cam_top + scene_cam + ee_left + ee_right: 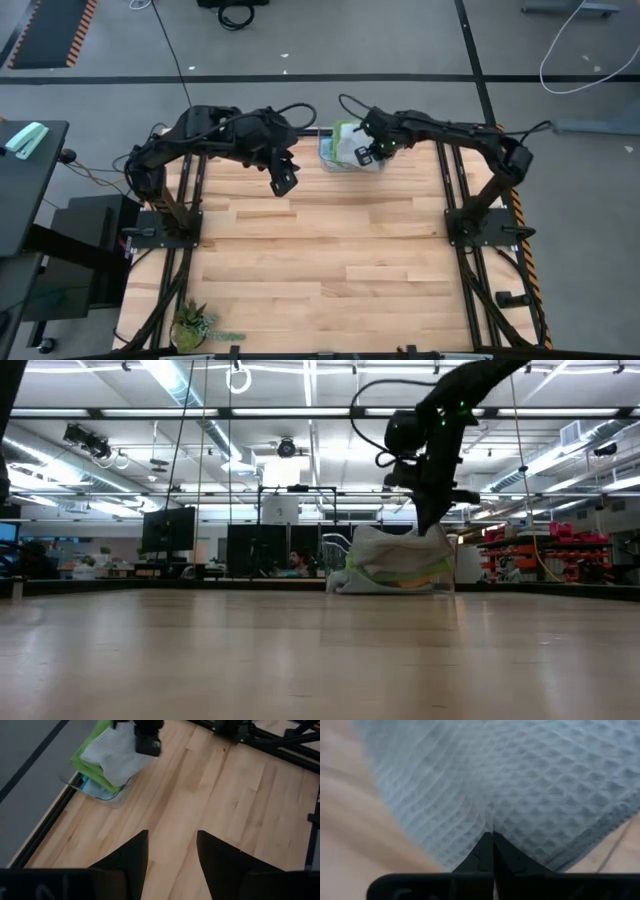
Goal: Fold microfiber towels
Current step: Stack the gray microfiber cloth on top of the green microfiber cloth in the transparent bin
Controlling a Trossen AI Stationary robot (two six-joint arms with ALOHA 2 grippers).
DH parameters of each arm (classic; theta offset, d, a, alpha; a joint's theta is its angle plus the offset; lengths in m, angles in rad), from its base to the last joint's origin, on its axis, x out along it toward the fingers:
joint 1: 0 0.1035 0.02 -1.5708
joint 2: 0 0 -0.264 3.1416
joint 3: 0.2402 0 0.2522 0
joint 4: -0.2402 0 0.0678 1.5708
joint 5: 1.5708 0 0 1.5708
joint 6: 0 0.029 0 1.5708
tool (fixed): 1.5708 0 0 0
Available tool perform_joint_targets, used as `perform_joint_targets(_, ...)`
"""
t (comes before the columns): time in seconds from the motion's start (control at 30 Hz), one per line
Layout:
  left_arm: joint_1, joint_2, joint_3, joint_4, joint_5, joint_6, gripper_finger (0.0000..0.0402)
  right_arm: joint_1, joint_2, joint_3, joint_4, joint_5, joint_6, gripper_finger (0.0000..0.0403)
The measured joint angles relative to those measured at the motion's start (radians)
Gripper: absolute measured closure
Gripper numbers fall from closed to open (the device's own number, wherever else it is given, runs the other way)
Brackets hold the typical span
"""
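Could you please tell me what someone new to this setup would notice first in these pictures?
Probably the clear bin at the wooden table's far edge, stacked with soft microfiber towels, the light grey waffle-textured towel on top of the bright green towel. The right end effector is down on that pile, shut on the grey cloth. The left end effector hangs open above bare tabletop nearby.

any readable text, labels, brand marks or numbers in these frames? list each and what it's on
None can be read.
Grey towel, pinched by the right gripper: plain waffle weave, no tag or print.
Clear bin with the towels: no label showing.
Left gripper, open over the table: no marking visible.
Screens in the room behind: too small to read.
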Motion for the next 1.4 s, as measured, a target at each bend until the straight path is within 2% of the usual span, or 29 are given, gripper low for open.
perform_joint_targets(0.23, 0.000, 0.007, 0.000, 0.000, -0.029, -0.032, 0.0226, -0.120, 0.044, 0.000, 0.110, 0.000, -0.049, 0.0402)
perform_joint_targets(0.43, 0.000, 0.007, 0.000, -0.002, -0.037, -0.053, 0.0229, -0.166, 0.069, 0.000, 0.156, 0.001, -0.073, 0.0402)
perform_joint_targets(0.6, 0.000, 0.007, 0.000, -0.004, -0.053, -0.053, 0.0226, -0.153, 0.077, 0.000, 0.110, -0.001, -0.102, 0.0402)
perform_joint_targets(0.73, 0.000, 0.007, 0.000, -0.009, -0.070, -0.052, 0.0226, -0.121, 0.034, 0.006, 0.101, 0.003, -0.110, 0.0400)
perform_joint_targets(1.0, 0.000, 0.007, 0.000, -0.011, -0.071, -0.053, 0.0226, -0.086, -0.036, 0.109, 0.156, 0.016, -0.118, 0.0402)
perform_joint_targets(1.4, -0.016, 0.007, 0.000, -0.010, -0.070, -0.109, 0.0226, -0.087, 0.170, 0.140, 0.214, -0.091, -0.175, 0.0402)
